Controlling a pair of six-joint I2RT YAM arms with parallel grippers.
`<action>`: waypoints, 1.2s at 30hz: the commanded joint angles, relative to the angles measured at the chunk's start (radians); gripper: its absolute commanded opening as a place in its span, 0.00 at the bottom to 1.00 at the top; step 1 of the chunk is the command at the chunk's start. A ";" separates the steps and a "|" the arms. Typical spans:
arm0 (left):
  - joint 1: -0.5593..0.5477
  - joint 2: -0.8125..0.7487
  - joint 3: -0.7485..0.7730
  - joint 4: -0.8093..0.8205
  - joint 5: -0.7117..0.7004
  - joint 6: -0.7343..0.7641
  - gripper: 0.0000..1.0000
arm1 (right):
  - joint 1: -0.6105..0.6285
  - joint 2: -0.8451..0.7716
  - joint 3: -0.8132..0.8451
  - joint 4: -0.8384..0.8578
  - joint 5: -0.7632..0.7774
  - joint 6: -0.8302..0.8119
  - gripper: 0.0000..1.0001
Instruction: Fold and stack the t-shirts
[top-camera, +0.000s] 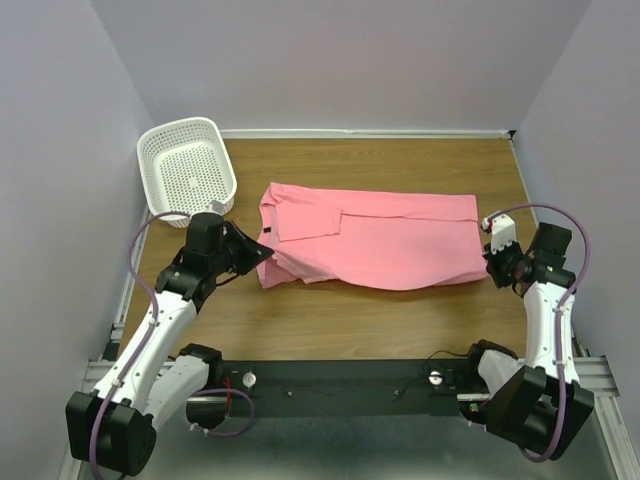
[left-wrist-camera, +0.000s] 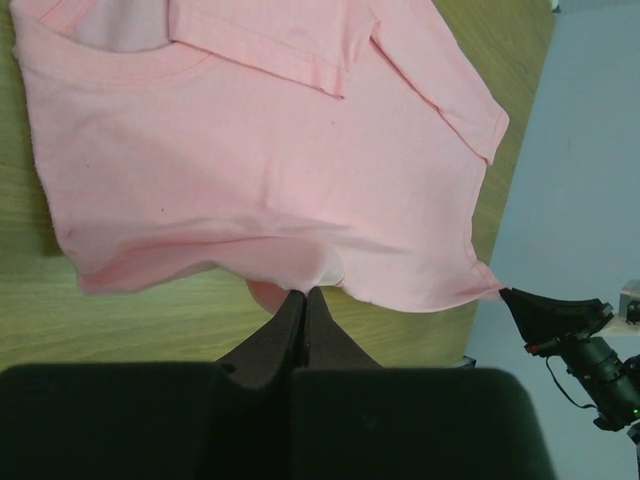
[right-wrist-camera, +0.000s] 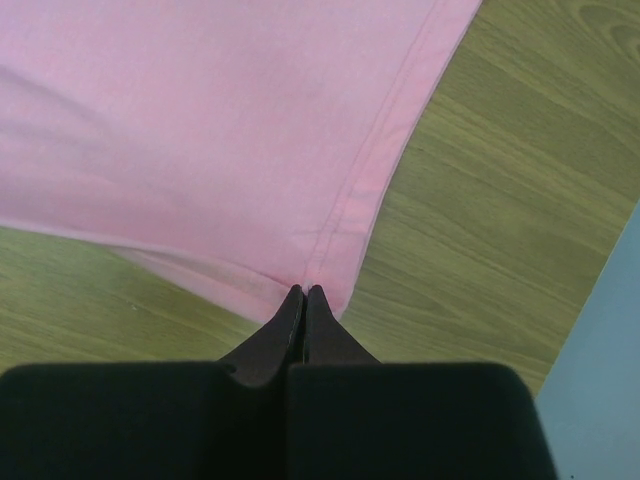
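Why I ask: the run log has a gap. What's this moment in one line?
shirt: spread on table | left gripper: shut on its collar end | right gripper: shut on its hem corner

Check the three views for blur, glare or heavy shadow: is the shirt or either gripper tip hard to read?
Top external: even light, no glare, pink t-shirt sharp, thin shadow under its near edge. Left wrist: cloth crisp, left gripper near-black, slightly soft. Right wrist: table grain sharp, right gripper equally dark, little surface detail.

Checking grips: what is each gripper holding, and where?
Both pinch the pink shirt: left gripper its near edge at the collar end, right gripper its near hem corner.
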 joint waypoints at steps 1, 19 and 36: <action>0.024 0.013 -0.019 0.070 0.064 0.023 0.00 | -0.009 0.015 -0.012 0.044 0.029 0.024 0.01; 0.052 0.170 0.019 0.211 0.131 0.027 0.00 | -0.019 0.208 0.025 0.157 -0.043 0.086 0.01; 0.061 0.288 0.065 0.286 0.161 0.043 0.00 | -0.027 0.331 0.028 0.277 -0.065 0.168 0.01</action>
